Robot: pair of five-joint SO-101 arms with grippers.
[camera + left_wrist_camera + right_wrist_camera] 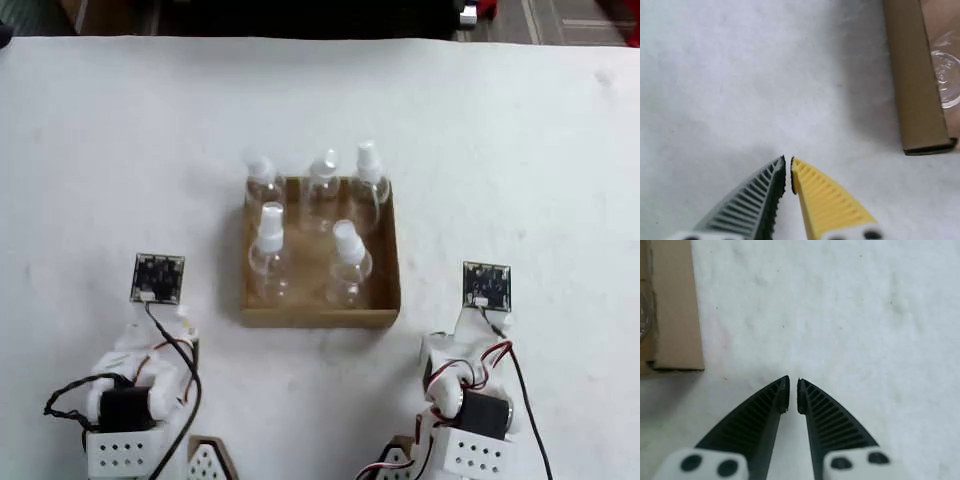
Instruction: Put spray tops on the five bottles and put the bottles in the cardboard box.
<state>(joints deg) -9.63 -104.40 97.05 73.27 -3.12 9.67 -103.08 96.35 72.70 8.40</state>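
Square cardboard box (320,318): five clear bottles (270,262), white spray tops fitted. Ribbed left gripper (788,165) and right gripper (793,387), seven and five o'clock: tips nearly together, holding nothing.

From high overhead we looked down on the table (100,120); the wrist cameras sat close above it, facing down — each shared with the high view a near corner of the cardboard box (320,317).

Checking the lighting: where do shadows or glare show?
High view: faint shadow along the near wall of the box. Left wrist view: soft shadow on the table beside the box, glints on a bottle. Right wrist view: thin shadow under the box's edge.
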